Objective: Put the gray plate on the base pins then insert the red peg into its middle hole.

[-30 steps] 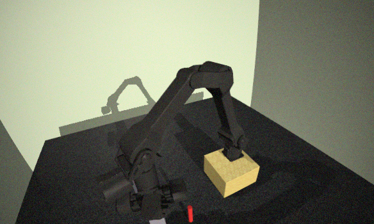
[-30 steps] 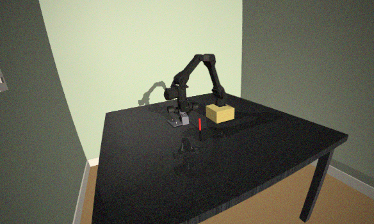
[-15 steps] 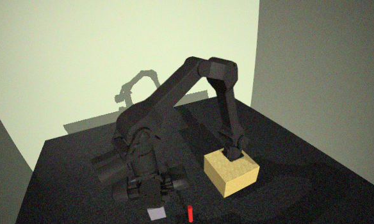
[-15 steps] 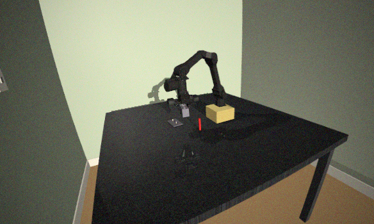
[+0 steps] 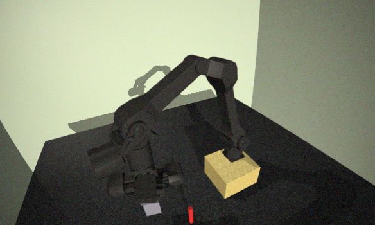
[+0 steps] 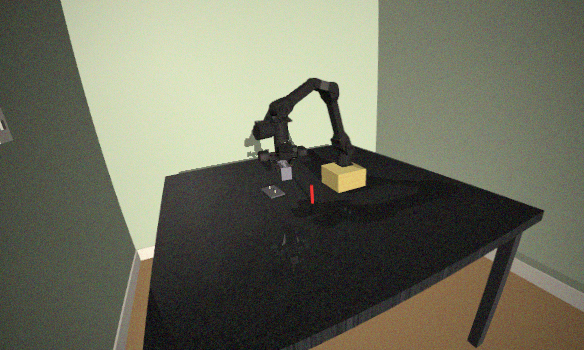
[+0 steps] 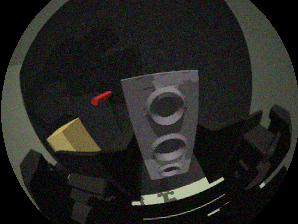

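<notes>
The gripper is shut on the gray plate. The plate hangs above the table, with its holes showing in the wrist view. Its exact tilt is unclear. In the exterior view the flat dark base lies on the table with two short light pins upright on it, a little in front and left of the plate, which is not on the pins. The base cannot be made out in the other views. The red peg stands upright to the right of the base, clear of the gripper.
A yellow block stands right of the gripper and behind the peg, at the foot of the arm. The black table bears everything. Walls stand behind and beside it.
</notes>
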